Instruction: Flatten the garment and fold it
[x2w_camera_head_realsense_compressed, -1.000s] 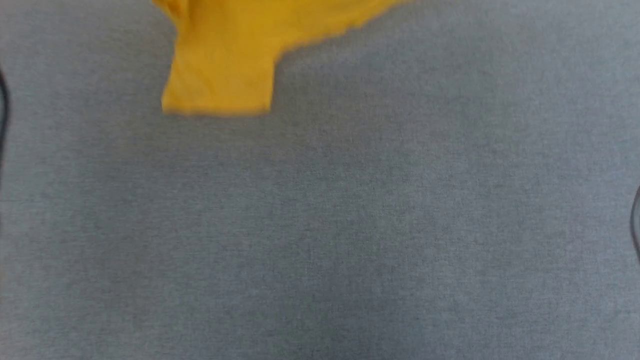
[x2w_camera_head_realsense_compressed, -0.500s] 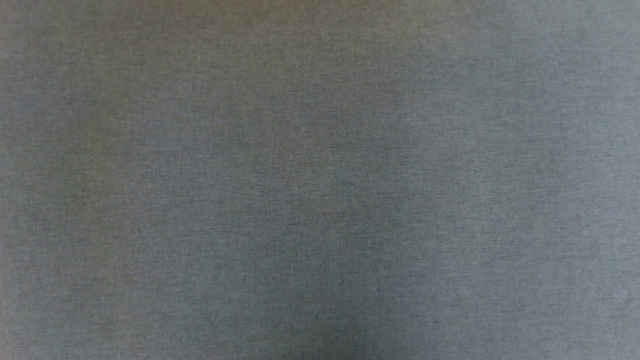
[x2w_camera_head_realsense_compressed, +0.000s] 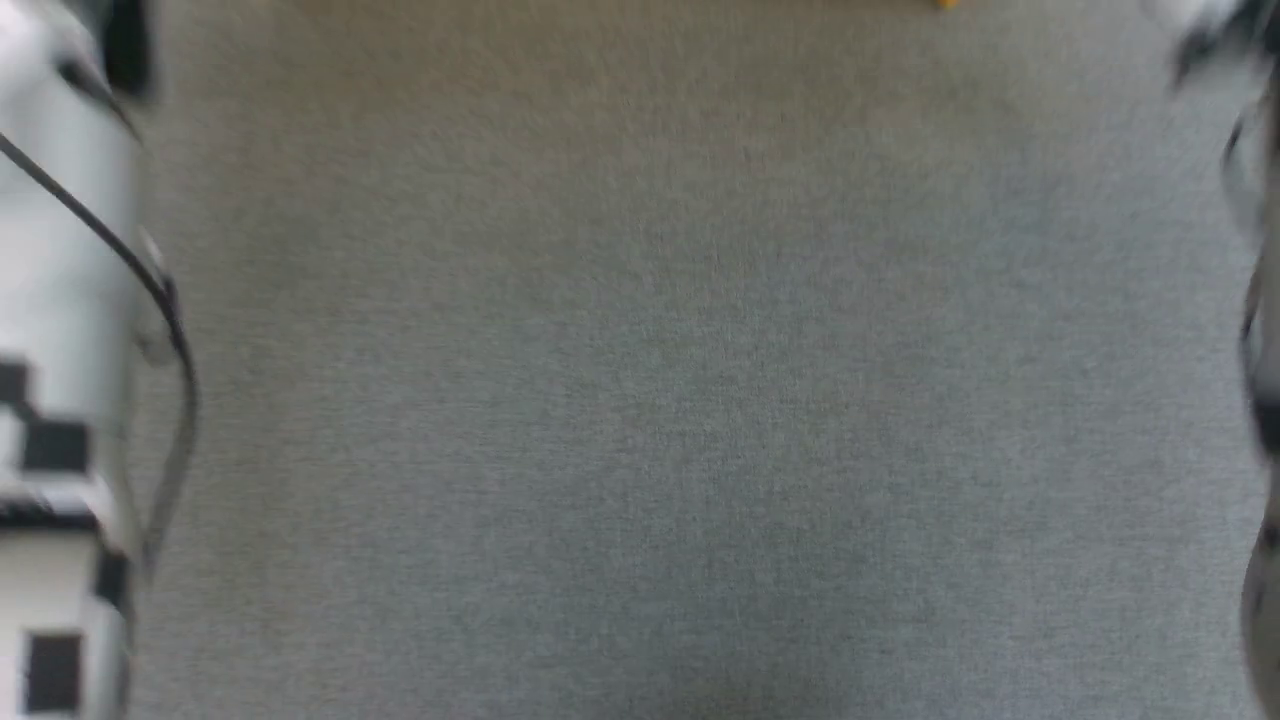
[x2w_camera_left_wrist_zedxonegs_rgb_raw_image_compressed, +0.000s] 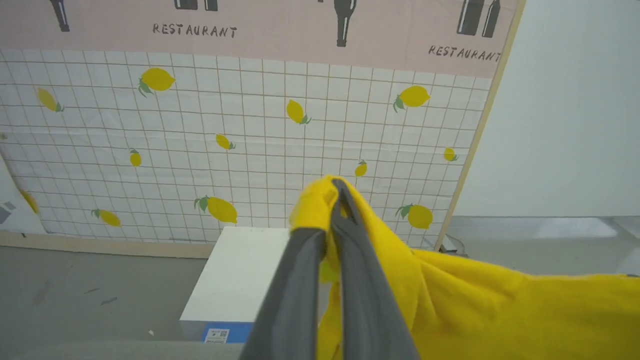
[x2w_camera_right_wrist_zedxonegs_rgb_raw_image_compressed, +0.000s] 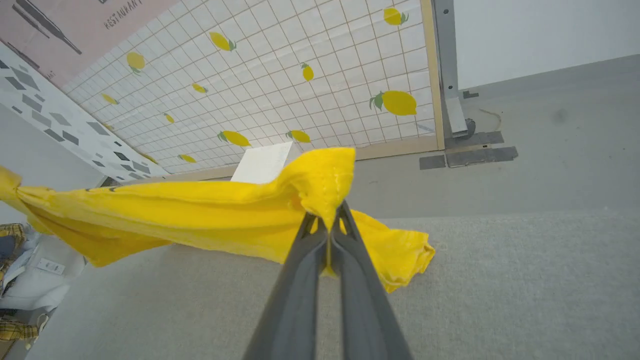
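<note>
the garment is down to a yellow sliver at the top edge of the head view. a second ago a whole sleeve showed there over the grey table, and half a second ago no yellow at all. the frame is blurred and a pale left forearm now stands at its left edge, so the camera may have moved too.

in the left wrist view, the left jaws are shut on a bunched edge of the garment, which runs off to the right as a rumpled band. a lemon-print wall and a white box lie behind.

in the right wrist view, the right jaws pinch another fold of the garment. it hangs between the two grips above the table, one end drooping just beside the dark fingers.

judged from this, the garment has been lifted clear and stretched out in the air — the flattening step looks under way, while laying it down smooth and folding it are still to do.
</note>
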